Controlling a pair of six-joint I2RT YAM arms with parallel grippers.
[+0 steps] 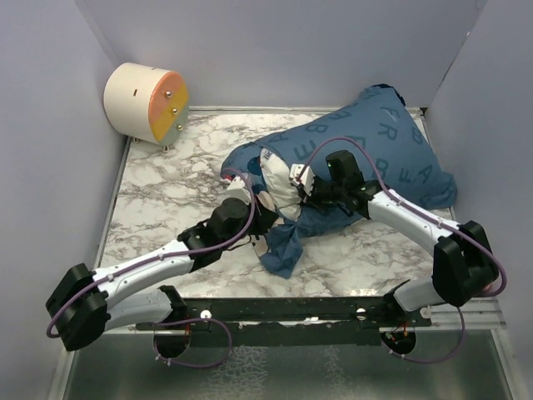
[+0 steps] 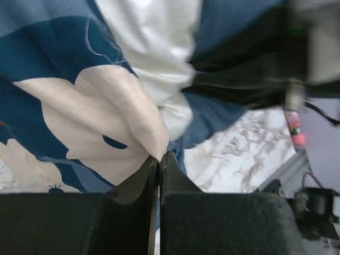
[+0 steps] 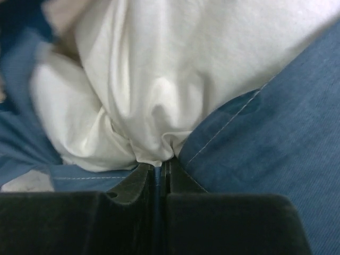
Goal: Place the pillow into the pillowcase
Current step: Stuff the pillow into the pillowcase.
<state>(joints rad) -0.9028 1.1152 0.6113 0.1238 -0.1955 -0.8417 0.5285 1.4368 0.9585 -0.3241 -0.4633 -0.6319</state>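
Observation:
The blue pillowcase (image 1: 383, 142) lies at the back right of the marble table, with a loose flap hanging toward the front. The white pillow (image 1: 279, 179) bulges out of its mouth, the rest hidden inside. My left gripper (image 1: 262, 218) is at the mouth's near left side. In the left wrist view it (image 2: 159, 158) is shut on a cream-printed fold of pillowcase (image 2: 42, 48), the pillow (image 2: 154, 48) just beyond. My right gripper (image 1: 298, 198) is at the mouth's right side. It (image 3: 161, 163) is shut with blue pillowcase (image 3: 287, 138) cloth between its jaws, and pillow (image 3: 175, 69) fabric bunches at its tips.
A cream cylinder with an orange face (image 1: 146, 102) lies at the back left corner. Bare marble table (image 1: 166, 192) stretches left of the arms. Grey walls close in on three sides, and a black rail (image 1: 275, 312) runs along the near edge.

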